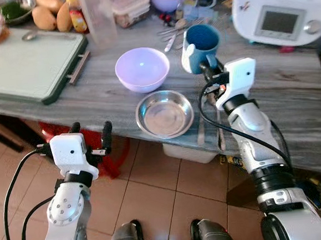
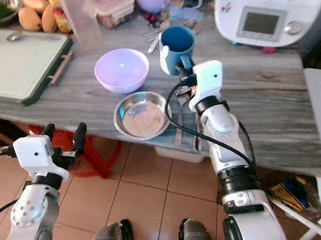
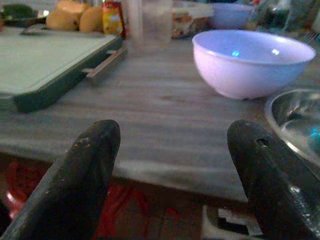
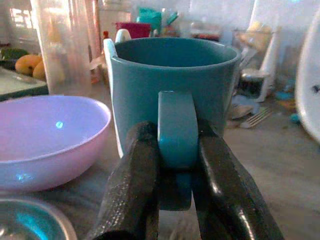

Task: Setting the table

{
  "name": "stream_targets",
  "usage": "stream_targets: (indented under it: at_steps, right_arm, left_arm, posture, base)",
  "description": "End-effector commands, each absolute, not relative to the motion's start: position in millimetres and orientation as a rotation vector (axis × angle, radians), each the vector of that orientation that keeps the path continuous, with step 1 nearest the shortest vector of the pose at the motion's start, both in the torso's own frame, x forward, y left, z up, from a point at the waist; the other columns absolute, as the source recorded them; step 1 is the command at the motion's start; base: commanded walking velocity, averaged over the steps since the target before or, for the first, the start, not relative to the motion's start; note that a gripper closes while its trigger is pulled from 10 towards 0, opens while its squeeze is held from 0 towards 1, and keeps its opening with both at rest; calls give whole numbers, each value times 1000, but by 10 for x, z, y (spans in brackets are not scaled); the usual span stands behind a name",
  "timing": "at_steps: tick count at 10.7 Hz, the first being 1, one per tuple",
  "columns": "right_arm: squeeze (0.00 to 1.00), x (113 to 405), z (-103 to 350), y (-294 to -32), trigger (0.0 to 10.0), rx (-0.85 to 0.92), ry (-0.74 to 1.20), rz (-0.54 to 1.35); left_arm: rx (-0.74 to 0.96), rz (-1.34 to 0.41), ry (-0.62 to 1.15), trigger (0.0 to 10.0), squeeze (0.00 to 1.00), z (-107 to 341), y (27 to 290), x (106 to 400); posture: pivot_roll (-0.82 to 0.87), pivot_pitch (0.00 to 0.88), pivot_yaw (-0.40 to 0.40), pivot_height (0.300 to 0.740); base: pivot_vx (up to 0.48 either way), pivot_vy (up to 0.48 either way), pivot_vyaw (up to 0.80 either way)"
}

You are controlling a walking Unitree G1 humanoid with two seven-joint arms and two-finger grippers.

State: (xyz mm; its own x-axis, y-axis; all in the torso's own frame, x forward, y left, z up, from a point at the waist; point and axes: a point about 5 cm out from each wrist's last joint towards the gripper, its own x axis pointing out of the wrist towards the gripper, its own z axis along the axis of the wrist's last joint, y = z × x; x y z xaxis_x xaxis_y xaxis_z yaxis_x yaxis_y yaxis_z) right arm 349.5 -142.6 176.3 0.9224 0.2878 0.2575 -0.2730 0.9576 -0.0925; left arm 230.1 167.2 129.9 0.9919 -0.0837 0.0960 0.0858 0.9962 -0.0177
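Note:
A teal mug (image 1: 202,43) is upright at the middle of the grey wooden table (image 1: 292,98). My right gripper (image 1: 208,70) is shut on its handle (image 4: 176,125) from the near side. The mug hangs above the table. Left of the mug sits a lilac bowl (image 1: 142,69), and a steel bowl (image 1: 164,114) lies in front of that, near the table's edge. Cutlery (image 2: 179,121) lies beside the steel bowl, under my right arm. My left gripper (image 1: 90,129) is open and empty, low before the table's front edge.
A green cutting board (image 1: 28,63) covers the table's left side. Behind stand a clear tumbler (image 1: 98,16), a food box (image 1: 130,5), mangoes (image 1: 52,14) and more cutlery (image 1: 176,31). A white kitchen machine (image 1: 279,8) is at the back right. A red stool (image 1: 116,154) is under the table.

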Motion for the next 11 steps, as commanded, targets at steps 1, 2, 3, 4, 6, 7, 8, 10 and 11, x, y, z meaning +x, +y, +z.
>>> stream_targets:
  at_steps: [1,2,3,4,6,7,8,10,11]
  right_arm:
    - [0,3515,1811,-1414,10000,-40,-295,297]
    - [0,3527,1784,-1404,10000,-30,-283,298]
    - [0,3531,1764,-1387,10000,-27,-280,305]
    - [0,3539,1753,-1380,10000,-25,-278,308]
    - [0,3548,1684,-1353,10000,-22,-252,319]
    - [0,3543,1652,-1354,10000,-23,-242,317]
    - [0,3543,1618,-1364,10000,-25,-231,315]
    - [1000,3548,1608,-1379,10000,-33,-226,314]
    - [1000,3548,1614,-1391,10000,-48,-232,310]
  left_arm:
    - [-11,-92,-91,10000,0,1316,1684,2273]
    - [-9,-93,-88,10000,0,1320,1685,2266]
    - [-8,-95,-85,10000,0,1321,1682,2258]
    - [-7,-95,-83,10000,0,1322,1680,2254]
    - [-6,-96,-80,10000,0,1326,1673,2247]
    - [-6,-95,-78,10000,0,1324,1674,2248]
    - [-6,-95,-77,10000,0,1324,1670,2249]
    - [-7,-97,-76,10000,0,1323,1663,2257]
    - [-8,-97,-76,10000,0,1322,1660,2260]
  posture:
    - [78,243,24,740]
    - [81,248,26,740]
    - [83,252,27,740]
    - [84,253,27,740]
    - [86,256,26,740]
    - [86,256,25,740]
    - [84,257,25,740]
    - [80,256,23,740]
    - [80,255,22,740]
  base:
    - [0,0,0]
    - [0,0,0]
    - [0,0,0]
    - [0,0,0]
    - [0,0,0]
    - [0,0,0]
    - [0,0,0]
    - [0,0,0]
    - [0,0,0]
